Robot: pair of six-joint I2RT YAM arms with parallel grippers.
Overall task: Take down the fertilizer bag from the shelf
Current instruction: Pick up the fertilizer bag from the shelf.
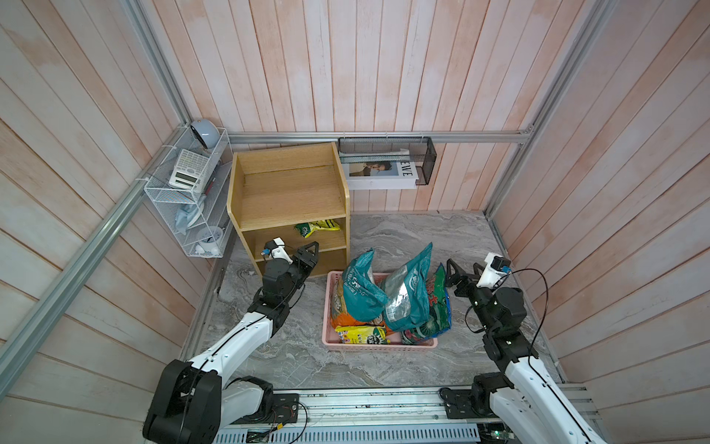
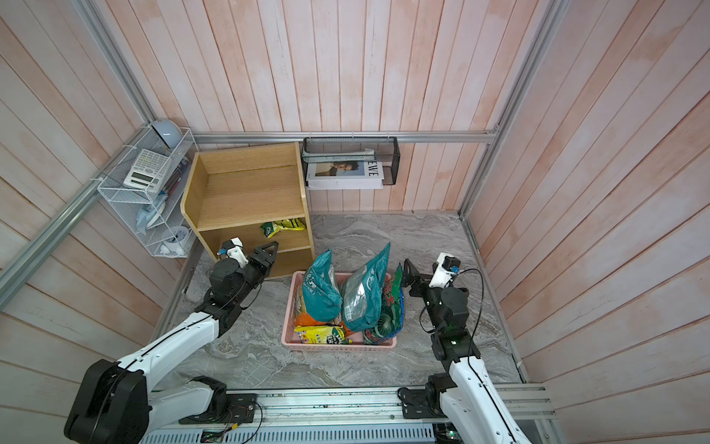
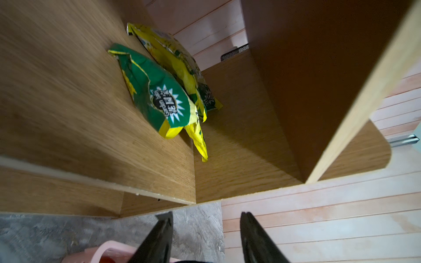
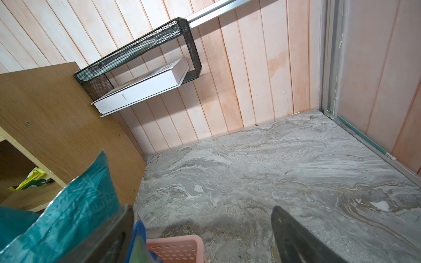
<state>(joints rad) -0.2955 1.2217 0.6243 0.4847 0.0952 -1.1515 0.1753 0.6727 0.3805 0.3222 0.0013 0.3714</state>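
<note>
A pink basket (image 1: 378, 348) of teal bags (image 1: 363, 292) sits on the marble floor (image 1: 422, 234). A white wire rack (image 1: 165, 192) holds a calculator (image 1: 188, 169), and a black mesh basket (image 1: 426, 155) holds a book (image 1: 384, 180).

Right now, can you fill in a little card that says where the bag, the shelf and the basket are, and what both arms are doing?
shelf: wooden, three tiers
bag: green and yellow, lying on the shelf's middle tier
left end effector: open, empty, in front of the shelf, short of the bag
right end effector: open, empty, beside the basket
basket: pink, in front of the shelf, full of other bags
task: bag not yet taken down
</note>
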